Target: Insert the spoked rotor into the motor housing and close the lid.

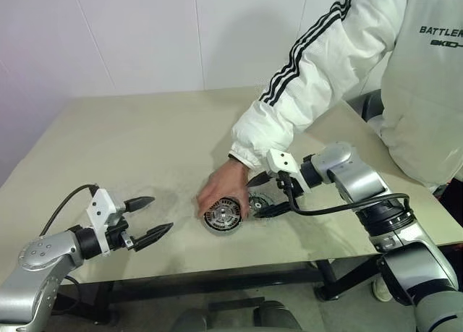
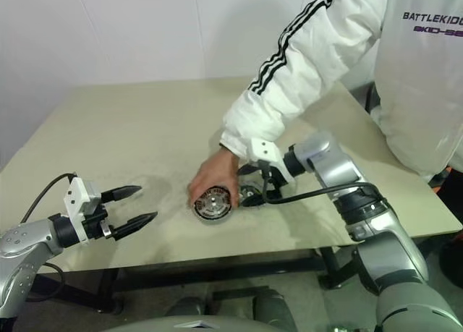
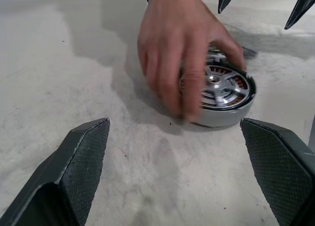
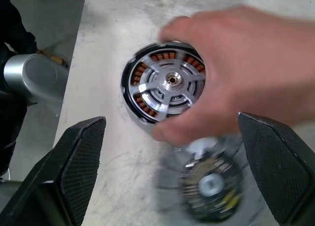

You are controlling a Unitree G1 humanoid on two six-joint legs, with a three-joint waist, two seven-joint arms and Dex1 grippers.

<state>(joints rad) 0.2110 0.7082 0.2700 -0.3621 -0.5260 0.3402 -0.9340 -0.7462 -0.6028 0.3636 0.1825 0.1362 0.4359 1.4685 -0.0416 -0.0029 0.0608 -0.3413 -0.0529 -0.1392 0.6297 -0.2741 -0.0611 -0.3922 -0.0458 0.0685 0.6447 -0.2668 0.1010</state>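
person's hand (image 1: 221,186) cupped over motor housing (image 1: 223,216), both grippers spread apart

This is looking like a robotics lab or test room: a plain beige table (image 1: 145,129) is standing against bare white wall panels (image 1: 145,35). A person in a white jacket (image 1: 405,71) is leaning in beside it, reaching a hand (image 1: 221,187) onto motor parts (image 1: 223,216) lying there.

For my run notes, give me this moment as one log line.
person's hand: on round grey motor housing with copper windings, spoked part inside | second round metal part: beside it on beige table | left gripper: open | right gripper: open
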